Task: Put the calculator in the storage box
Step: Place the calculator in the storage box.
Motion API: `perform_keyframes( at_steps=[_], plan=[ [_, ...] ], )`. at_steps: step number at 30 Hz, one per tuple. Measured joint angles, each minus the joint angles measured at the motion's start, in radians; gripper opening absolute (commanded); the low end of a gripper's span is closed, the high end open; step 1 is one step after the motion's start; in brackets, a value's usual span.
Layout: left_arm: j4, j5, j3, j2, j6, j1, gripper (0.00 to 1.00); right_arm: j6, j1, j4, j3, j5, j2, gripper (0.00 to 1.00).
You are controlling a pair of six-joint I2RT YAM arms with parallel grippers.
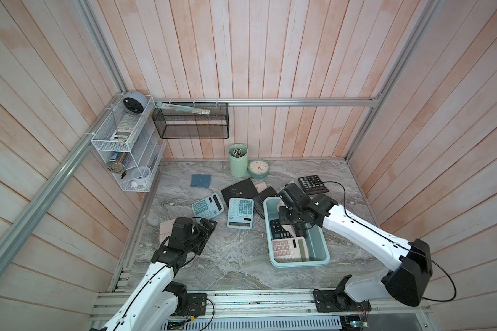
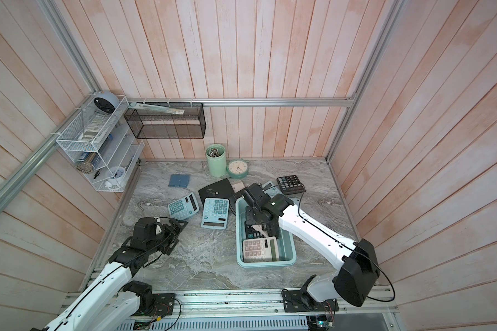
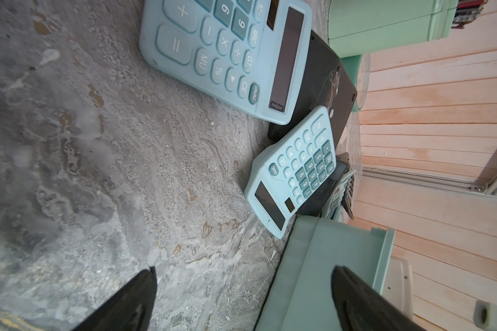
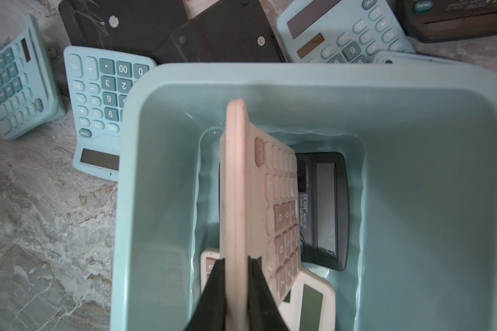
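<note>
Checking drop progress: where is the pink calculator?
Right wrist view: the pink plastic calculator hangs on edge inside the light aqua plastic storage box, in the jaws of the right gripper, above a black calculator and a white calculator.

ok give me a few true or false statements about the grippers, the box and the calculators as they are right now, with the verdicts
1. The right gripper is shut on a pink calculator, held on edge over the storage box. True.
2. The storage box is empty. False: a black calculator and a white calculator already lie in it.
3. The left gripper is open and holds nothing. True.
4. No calculators are left on the table. False: several are, among them two light blue calculators lying on the table beside the box.
</note>
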Motion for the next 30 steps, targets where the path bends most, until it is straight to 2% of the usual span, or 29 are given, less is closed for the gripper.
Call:
perform_keyframes(
  at_steps=[5,9,19,30],
  plan=[
    [0.011,0.001,-0.003,-0.004,-0.006,0.000,1.00,0.014,0.047,-0.024,0.045,0.087,0.101,0.00],
    [0.019,0.001,-0.017,-0.021,-0.006,-0.001,1.00,0.017,0.065,-0.051,0.091,0.105,0.159,0.00],
    [0.076,0.013,-0.055,0.031,-0.034,-0.001,1.00,0.008,0.069,-0.038,0.102,0.060,0.193,0.36],
    [0.252,0.051,-0.067,0.151,-0.135,-0.032,1.00,0.009,0.037,-0.011,0.109,-0.038,0.165,0.49]
  ],
)
